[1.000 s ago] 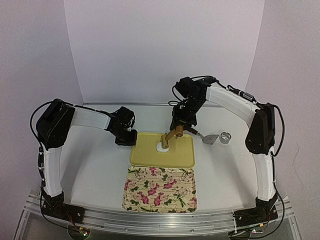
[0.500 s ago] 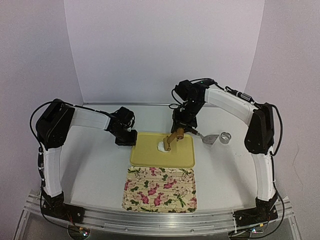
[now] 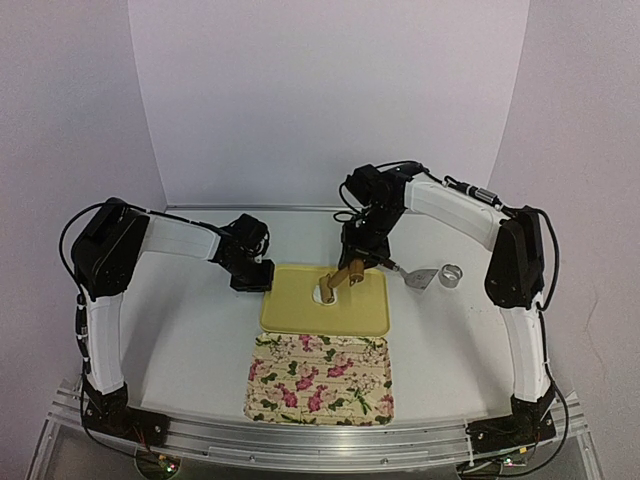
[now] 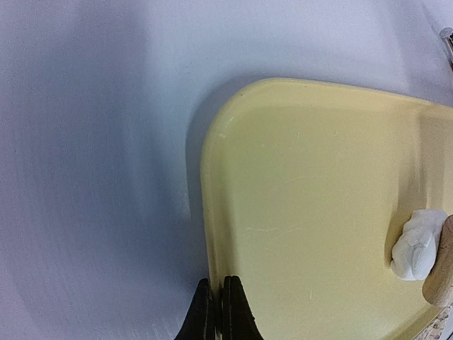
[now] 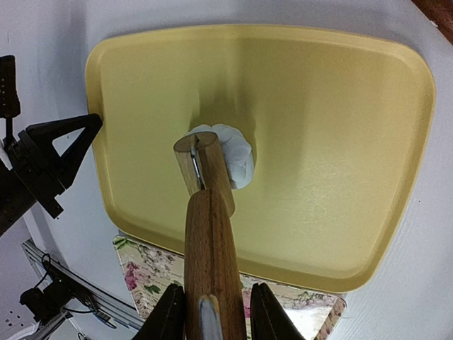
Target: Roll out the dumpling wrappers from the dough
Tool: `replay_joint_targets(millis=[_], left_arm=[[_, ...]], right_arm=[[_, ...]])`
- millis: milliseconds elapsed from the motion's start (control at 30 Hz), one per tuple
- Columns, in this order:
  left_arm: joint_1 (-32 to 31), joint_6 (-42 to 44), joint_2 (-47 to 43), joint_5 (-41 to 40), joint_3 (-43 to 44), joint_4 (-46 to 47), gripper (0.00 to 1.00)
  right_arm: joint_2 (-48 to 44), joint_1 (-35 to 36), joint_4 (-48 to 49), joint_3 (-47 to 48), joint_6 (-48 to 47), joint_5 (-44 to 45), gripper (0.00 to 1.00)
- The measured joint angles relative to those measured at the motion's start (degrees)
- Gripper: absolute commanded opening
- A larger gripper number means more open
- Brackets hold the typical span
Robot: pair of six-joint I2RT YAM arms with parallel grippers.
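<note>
A lump of white dough (image 5: 232, 154) lies near the middle of the yellow tray (image 5: 340, 106). No dumpling wrappers are in view. My right gripper (image 5: 214, 315) is shut on the handle of a wooden roller (image 5: 211, 241). The roller's small head (image 5: 202, 166) rests against the near side of the dough. From above, the roller (image 3: 341, 274) slants down from the right gripper (image 3: 360, 258) to the dough (image 3: 325, 296). My left gripper (image 4: 216, 312) is shut on the tray's left rim (image 4: 207, 212), at its far left corner (image 3: 268, 272). In the left wrist view the dough (image 4: 416, 246) shows at the right.
A floral tray (image 3: 320, 378) lies just in front of the yellow tray. A metal ring cutter (image 3: 452, 274) and a flat metal scraper (image 3: 420, 278) sit on the table right of the tray. White walls close the back and sides.
The right arm has shifted slightly left and the roller has moved a little over the dough lump. The left arm has stayed still on the tray rim.
</note>
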Motion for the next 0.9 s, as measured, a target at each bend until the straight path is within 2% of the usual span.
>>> replay_joint_targets(millis=[900], left_arm=[[-0.2,-0.7,-0.2,-0.5,-0.5,0.6,0.0]], right_arm=[[0.5,0.0,2.0,-1.7,-0.8,-0.3,0.0]])
